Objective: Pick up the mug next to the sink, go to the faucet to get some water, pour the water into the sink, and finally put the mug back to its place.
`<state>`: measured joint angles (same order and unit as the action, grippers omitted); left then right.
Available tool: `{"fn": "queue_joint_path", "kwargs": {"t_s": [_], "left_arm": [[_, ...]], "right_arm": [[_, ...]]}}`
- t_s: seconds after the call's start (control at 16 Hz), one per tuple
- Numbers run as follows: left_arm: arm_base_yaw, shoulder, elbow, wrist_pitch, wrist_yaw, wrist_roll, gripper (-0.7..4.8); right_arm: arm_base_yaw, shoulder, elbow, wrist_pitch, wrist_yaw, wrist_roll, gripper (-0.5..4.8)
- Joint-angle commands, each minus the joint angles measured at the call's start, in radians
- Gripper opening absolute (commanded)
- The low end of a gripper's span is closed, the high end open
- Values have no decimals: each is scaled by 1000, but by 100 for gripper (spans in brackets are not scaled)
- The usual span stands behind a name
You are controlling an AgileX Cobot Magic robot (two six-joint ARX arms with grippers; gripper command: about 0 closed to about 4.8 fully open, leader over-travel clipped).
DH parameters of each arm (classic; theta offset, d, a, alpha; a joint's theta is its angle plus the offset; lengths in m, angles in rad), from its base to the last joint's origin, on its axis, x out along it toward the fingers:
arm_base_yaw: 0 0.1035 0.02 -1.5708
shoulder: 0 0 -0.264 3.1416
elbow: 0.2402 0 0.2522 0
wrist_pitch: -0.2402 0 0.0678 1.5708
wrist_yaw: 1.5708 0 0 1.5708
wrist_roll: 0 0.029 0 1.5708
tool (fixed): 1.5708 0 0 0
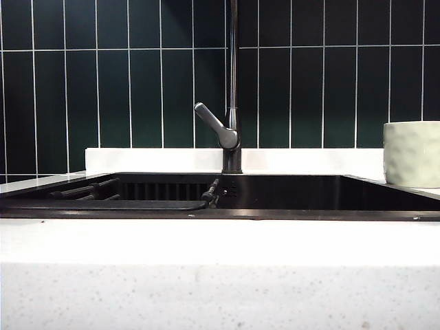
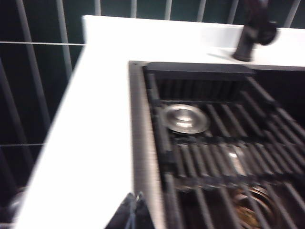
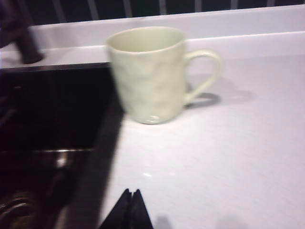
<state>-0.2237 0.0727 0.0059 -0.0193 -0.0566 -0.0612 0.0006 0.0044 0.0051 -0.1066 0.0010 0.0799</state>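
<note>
The mug (image 1: pixel 412 154) stands upright on the white tabletop (image 1: pixel 220 240) at the sink's right end, just beside the rim and near the back edge. In the right wrist view the same mug (image 3: pixel 148 71) shows its open mouth and its handle turned away from the sink (image 3: pixel 47 114), resting free with nothing touching it. The right gripper (image 3: pixel 129 210) hangs above bare tabletop (image 3: pixel 224 152) on the near side of the mug, well apart from it, its jaws pressed together and holding nothing.

The sink (image 1: pixel 220 199) is a wide black basin let into the tabletop, with dark racks lying inside toward its left end. The faucet (image 1: pixel 233 89) rises as a thin dark pipe from the back edge behind the middle of the basin, its grey lever (image 1: pixel 214 125) angled up to the left.

The left gripper (image 2: pixel 134 212) hovers over the sink's left rim, where white tabletop (image 2: pixel 90 143) meets the basin. Its jaws are together and empty. Below it the sink (image 2: pixel 138 143) holds dark racks (image 2: pixel 214 157) and a round metal drain cover (image 2: pixel 185 119), and the faucet's base (image 2: pixel 248 43) stands at the back edge. That view is blurred.
</note>
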Motion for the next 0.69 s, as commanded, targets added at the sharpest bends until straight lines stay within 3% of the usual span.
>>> {"fn": "queue_joint_path", "kwargs": {"t_s": [0.06, 0.31, 0.69], "left_arm": [[0, 2, 1, 6, 64, 57, -6], [0, 2, 1, 8, 8, 62, -5], [0, 2, 1, 5, 8, 61, -5]], "right_arm": [[1, -2, -4, 26, -71, -14, -6], [-1, -2, -4, 32, 3, -25, -6], [-1, -3, -2, 35, 0, -29, -5]]}}
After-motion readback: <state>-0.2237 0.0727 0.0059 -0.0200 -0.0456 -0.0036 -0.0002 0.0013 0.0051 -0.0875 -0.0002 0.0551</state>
